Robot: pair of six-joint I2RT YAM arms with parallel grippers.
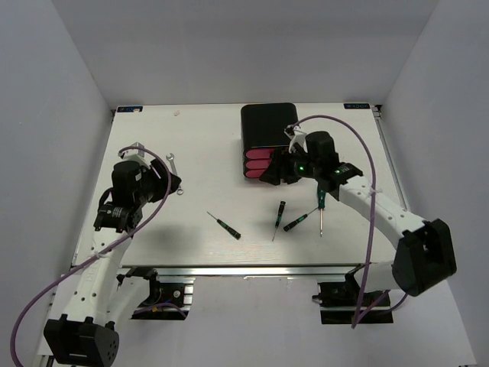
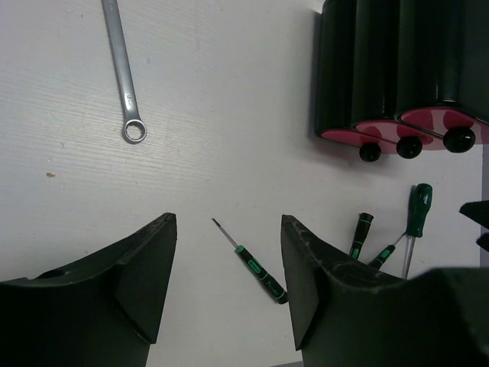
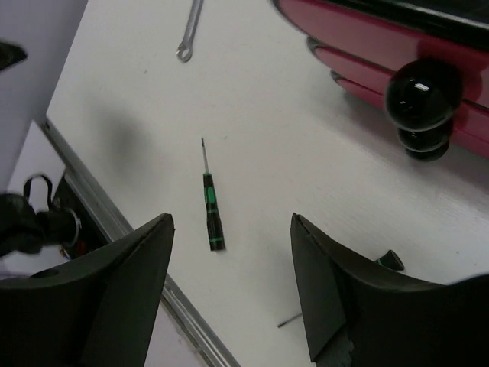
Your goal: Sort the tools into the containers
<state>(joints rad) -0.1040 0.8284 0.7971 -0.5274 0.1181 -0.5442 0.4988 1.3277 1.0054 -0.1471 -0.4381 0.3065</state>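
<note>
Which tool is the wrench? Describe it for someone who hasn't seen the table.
Find the black box of pink drawers at the far middle of the table. Left of it lies the small silver wrench. It's bare metal with a ring end; the screwdrivers have black-and-green handles.

Right claw [image 3: 229, 220] crowds the drawers [image 3: 359, 34] (bare table [image 1: 206, 145] leftward)
</note>
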